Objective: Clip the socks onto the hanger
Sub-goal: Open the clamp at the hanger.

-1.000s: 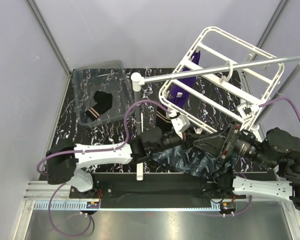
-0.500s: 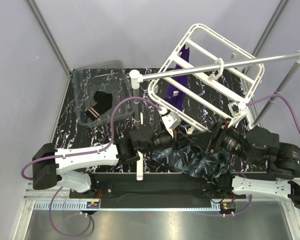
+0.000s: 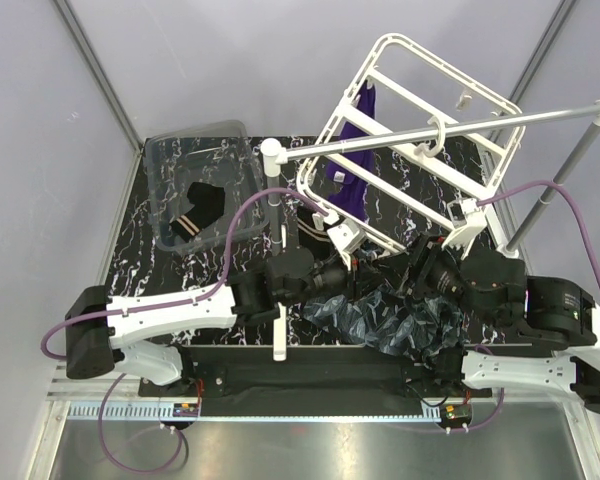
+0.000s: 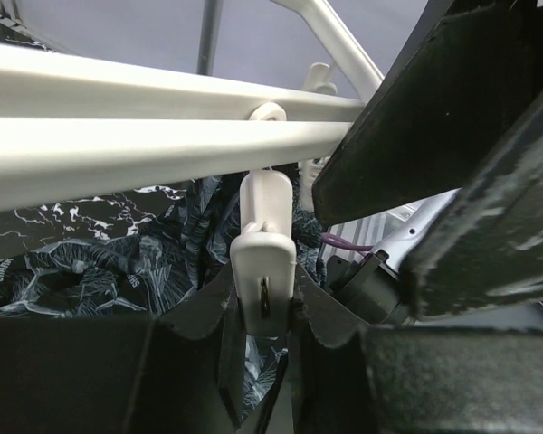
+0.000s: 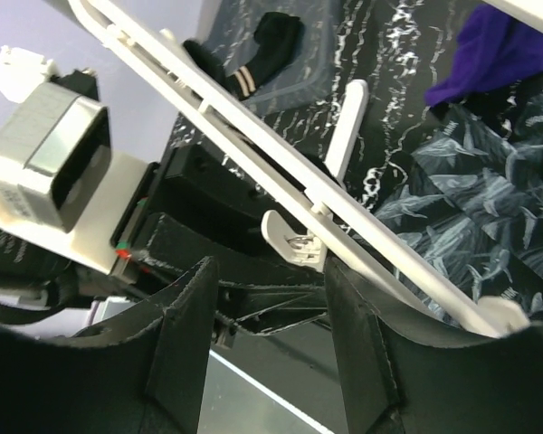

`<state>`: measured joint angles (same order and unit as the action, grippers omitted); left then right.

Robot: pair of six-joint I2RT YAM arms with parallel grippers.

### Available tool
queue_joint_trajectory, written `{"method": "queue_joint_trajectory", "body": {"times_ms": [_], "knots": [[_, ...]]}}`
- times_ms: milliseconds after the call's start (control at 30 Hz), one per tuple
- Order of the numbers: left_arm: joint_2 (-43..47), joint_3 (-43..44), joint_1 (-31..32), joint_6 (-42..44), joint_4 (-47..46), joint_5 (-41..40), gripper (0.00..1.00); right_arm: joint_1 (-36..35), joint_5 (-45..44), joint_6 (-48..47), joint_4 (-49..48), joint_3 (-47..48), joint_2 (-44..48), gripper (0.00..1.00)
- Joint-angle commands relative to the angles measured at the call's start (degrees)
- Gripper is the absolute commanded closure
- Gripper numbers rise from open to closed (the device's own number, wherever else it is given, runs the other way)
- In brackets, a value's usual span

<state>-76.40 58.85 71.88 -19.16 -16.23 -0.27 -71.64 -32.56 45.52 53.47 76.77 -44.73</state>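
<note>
White hanger (image 3: 450,68) has swung left, left tool (image 4: 262,316) pinching its clip (image 4: 264,249).

Pale lilac walls (image 3: 230,60) — black marbled tabletop (image 3: 180,270).

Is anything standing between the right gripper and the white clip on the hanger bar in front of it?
Yes, the left gripper's black fingers. The clip hangs from the hanger bar just beyond the open right gripper, with those fingers between.
</note>
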Motion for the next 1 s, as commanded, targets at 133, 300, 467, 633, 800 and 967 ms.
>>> {"method": "queue_joint_trajectory", "body": {"times_ms": [133,300,467,633,800,967], "knots": [[0.8,5.0,2.0,-2.4,-3.5,1.8,1.00,0.4,-11.9,2.2,6.0,2.1,-2.3,0.42],[0.0,7.0,2.7,-3.5,-2.7,1.8,1.00,0.4,-14.0,4.7,7.8,4.0,-4.4,0.43],[-0.8,8.2,3.6,-3.3,-2.2,1.9,1.00,0.4,-15.5,6.7,6.4,3.4,-4.6,0.44],[-1.2,8.2,3.9,-3.4,-1.6,1.3,1.00,0.4,-16.5,7.2,4.7,2.9,-4.2,0.47],[-1.1,7.9,3.9,-3.3,-1.3,0.6,1.00,0.4,-16.9,7.2,4.7,2.9,-4.3,0.53],[-0.9,7.8,3.8,-3.3,-0.6,0.4,0.84,0.4,-17.2,8.1,4.1,1.2,-2.7,0.87]]}}
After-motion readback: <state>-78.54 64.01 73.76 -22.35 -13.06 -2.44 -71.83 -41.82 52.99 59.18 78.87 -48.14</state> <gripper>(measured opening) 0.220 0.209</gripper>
